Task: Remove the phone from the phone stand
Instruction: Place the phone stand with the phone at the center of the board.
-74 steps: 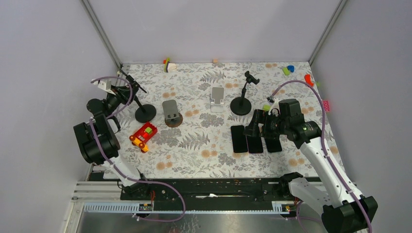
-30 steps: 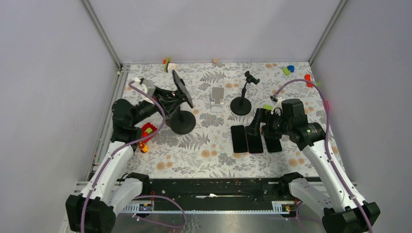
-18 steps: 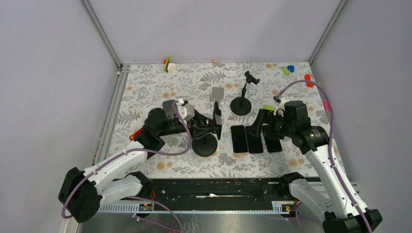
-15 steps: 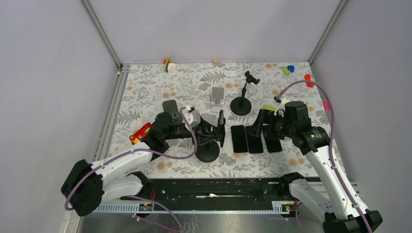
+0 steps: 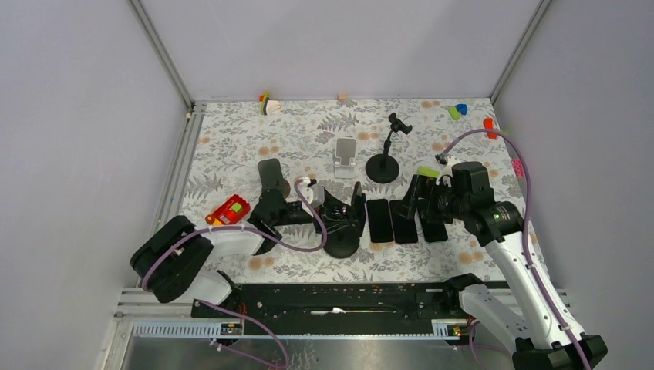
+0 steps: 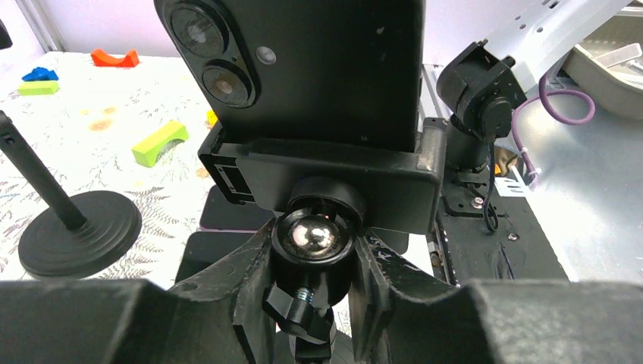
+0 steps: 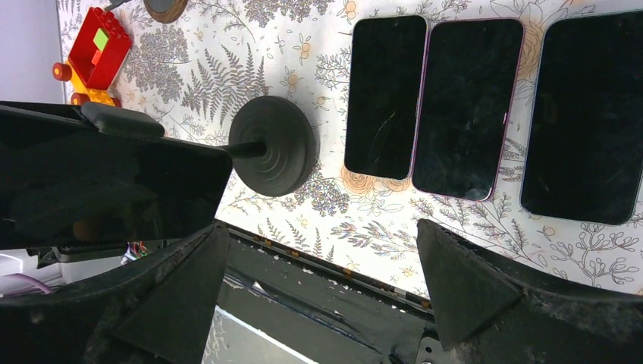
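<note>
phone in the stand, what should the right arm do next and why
Probably bring the open right fingers over to straddle the phone: it sits clamped in the stand, which the left fingers grip at the ball joint.

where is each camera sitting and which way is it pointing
Top external: above and behind the arms, looking down at the table; both arms, left end effector and right end effector show.
Left wrist: on the left arm, facing the back of the phone in the phone stand; its fingers grip the ball joint.
Right wrist: on the right arm, looking down at three flat phones; its open fingers frame the bottom.
Shared: top and right wrist both show those phones and the stand's round base.
</note>
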